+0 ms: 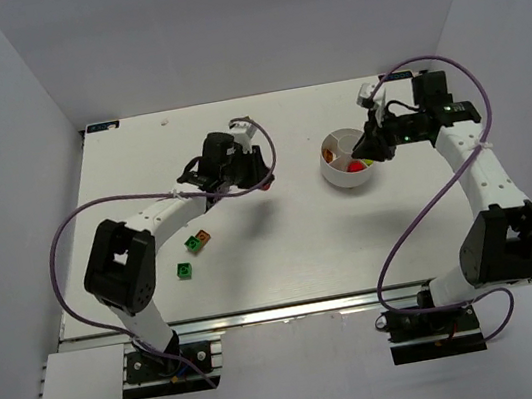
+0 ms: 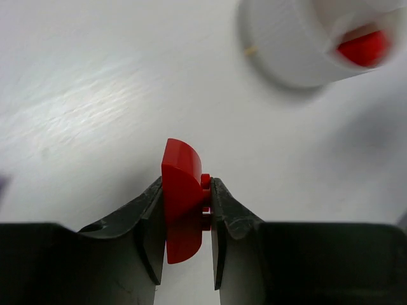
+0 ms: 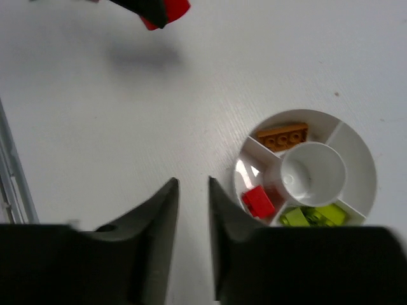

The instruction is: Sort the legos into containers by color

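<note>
Left gripper (image 2: 186, 213) pinches a glossy red curved-top brick (image 2: 181, 190) between black fingers, above the matte white table (image 2: 95, 95). Right gripper (image 3: 193, 190) is narrowly parted and empty well above the round divided bowl (image 3: 356, 149), whose separate wedges hold an orange plate (image 3: 283, 136), a small red block (image 3: 258, 202) and yellow-green pieces (image 3: 315, 216). Two green bricks (image 1: 185, 269) lie loose near the left arm, one of them against an orange-brown brick

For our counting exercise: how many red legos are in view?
2. One red lego is clamped in the left tool; a second red lego lies in a wedge of the white bowl. The bowl is partly hidden; more are possible.
</note>
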Tool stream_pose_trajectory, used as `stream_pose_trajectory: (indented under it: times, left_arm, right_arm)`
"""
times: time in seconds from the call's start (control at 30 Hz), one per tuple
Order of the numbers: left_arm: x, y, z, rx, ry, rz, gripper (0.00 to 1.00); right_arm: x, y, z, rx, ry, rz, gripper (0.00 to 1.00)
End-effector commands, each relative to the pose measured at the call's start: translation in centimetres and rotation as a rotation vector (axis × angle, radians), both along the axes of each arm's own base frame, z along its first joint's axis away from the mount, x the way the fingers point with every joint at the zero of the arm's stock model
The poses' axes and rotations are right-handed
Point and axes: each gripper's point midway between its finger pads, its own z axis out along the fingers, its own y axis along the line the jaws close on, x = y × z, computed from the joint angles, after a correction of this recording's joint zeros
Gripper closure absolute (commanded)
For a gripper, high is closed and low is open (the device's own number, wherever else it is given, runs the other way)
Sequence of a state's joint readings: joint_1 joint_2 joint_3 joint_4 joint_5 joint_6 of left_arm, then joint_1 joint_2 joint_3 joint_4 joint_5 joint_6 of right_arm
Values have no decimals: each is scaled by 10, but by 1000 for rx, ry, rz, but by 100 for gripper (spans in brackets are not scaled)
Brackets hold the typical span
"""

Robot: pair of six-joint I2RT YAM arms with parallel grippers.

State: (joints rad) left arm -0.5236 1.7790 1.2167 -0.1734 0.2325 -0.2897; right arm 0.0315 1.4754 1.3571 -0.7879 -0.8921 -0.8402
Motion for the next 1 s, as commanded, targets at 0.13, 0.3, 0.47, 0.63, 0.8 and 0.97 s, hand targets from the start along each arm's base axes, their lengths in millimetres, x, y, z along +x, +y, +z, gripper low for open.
stream_pose_trajectory:
  times: [0.13,0.3,0.47,0.63,0.8,0.97]
  left_arm:
    - [-36,-119,114,-415,-371,-393,88]
    - [-19,-171,128,-539,-303,-370,95]
    - [-21,-199,140,-636,-417,-428,95]
    - [-13,-212,130,-646,-491,-476,95]
    - [-4,-223,123,-630,-530,-513,93]
    - [2,-233,106,-630,-522,-524,93]
  right_arm:
    - [25,-40,47,105,-91,-183,91]
    - [28,-55,51,120,-93,-242,93]
    - [22,-57,54,135,-93,-239,92]
    - [23,-61,56,147,-98,-241,91]
    - [23,-63,55,150,-99,-236,90]
    - [24,-66,53,151,-94,-239,89]
